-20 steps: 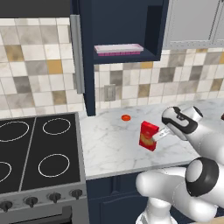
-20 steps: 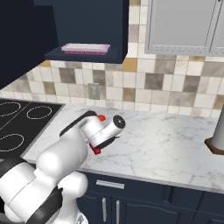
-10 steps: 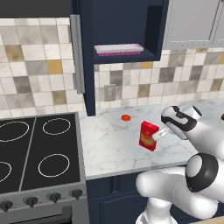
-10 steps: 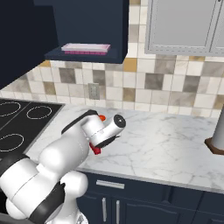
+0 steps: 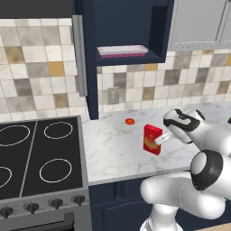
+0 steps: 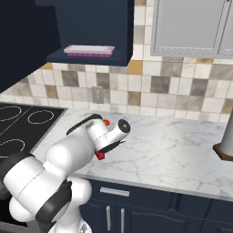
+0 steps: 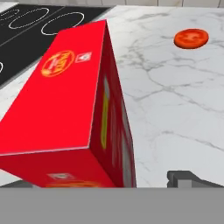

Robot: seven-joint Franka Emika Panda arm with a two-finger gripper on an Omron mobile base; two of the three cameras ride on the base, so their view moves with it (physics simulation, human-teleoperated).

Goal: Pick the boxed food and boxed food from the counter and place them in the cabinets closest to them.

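Observation:
A red boxed food [image 5: 152, 139] with a yellow-orange picture stands upright on the white marble counter [image 5: 113, 146]. My gripper [image 5: 163, 137] reaches it from the right and is open. In the hand view the red box [image 7: 65, 100] lies between the jaws of the gripper [image 7: 103, 180]. The right fingertip [image 7: 188, 178] stands clear of the box's side. From the right base view my arm covers most of the box, leaving a red corner [image 6: 99, 156]. Above the counter the navy cabinet [image 5: 124, 27] is open.
A pink tray [image 5: 122, 50] lies on the open cabinet's shelf. A small red-orange disc [image 5: 130, 121] sits on the counter behind the box. The black stove [image 5: 38, 155] is to the left. Light grey wall cabinets [image 5: 198, 22] hang at right. A grey cylinder [image 6: 226, 139] stands far right.

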